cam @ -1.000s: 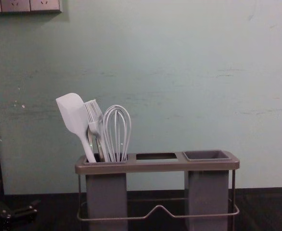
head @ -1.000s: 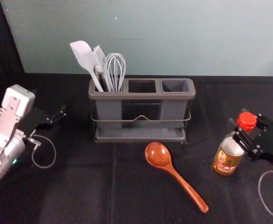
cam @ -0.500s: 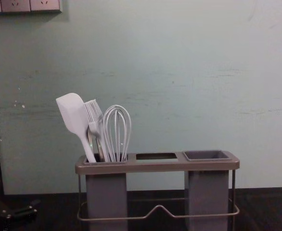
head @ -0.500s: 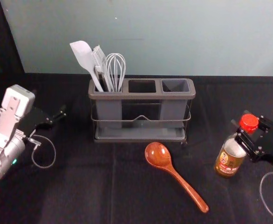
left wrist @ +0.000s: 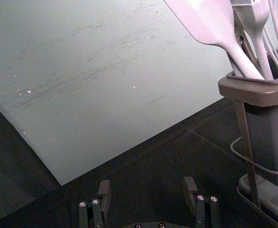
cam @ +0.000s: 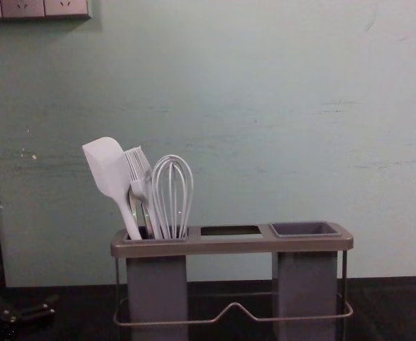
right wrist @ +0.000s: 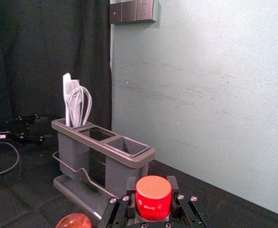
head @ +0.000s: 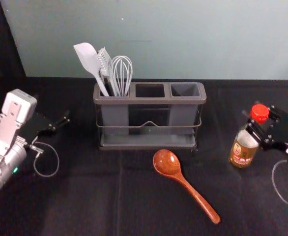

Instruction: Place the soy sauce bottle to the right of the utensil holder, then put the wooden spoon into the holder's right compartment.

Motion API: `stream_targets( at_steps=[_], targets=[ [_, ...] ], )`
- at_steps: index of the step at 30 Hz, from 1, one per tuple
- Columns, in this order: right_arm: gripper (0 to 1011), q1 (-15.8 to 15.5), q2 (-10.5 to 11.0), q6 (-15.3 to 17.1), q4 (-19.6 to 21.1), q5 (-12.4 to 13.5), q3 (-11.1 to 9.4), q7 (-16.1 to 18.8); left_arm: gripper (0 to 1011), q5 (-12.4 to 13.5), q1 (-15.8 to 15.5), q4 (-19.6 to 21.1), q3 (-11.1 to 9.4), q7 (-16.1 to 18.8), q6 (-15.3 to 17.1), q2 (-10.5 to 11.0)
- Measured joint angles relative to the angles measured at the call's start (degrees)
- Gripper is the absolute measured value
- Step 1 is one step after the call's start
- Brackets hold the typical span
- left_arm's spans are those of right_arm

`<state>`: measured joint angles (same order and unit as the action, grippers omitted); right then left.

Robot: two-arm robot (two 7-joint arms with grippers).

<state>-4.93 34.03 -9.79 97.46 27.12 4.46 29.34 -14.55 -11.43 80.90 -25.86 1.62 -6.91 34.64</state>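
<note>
Mid-placement, the soy sauce bottle [head: 243,148] is clasped by the right claw [head: 254,125], frame right, to be set upright next; the left claw [left wrist: 147,189] is spread, frame left.

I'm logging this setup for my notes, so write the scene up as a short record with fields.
utensil holder: upright, centre of the head view
left compartment: spatula, brush, whisk
soy sauce bottle: red-capped, right of the holder, nearer the robot
right pincer: closed on the bottle near its cap
wooden spoon: lying before the holder, bowl towards it
left pincer: open, left of the holder
bottle resting or lifted: cannot tell
</note>
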Motion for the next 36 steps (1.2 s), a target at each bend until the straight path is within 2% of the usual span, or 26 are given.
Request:
stream_targets(
  at_steps=[7,14,24,36],
  targets=[
    [390,6.3,-0.8,0.0,-5.9,-0.5,2.7,1.7,1005,0.0,0.0,0.0,0.0,0.0,0.0,0.0],
    [390,10.6,-2.0,-0.4,-9.9,-0.7,4.9,2.4,1005,0.0,0.0,0.0,0.0,0.0,0.0,0.0],
    [388,14.3,-4.7,-1.2,-13.6,-2.4,7.6,1.4,1005,0.0,0.0,0.0,0.0,0.0,0.0,0.0],
    [390,17.1,-7.8,-2.0,-17.3,-5.6,9.1,-1.4,1005,0.0,0.0,0.0,0.0,0.0,0.0,0.0]
  ],
)
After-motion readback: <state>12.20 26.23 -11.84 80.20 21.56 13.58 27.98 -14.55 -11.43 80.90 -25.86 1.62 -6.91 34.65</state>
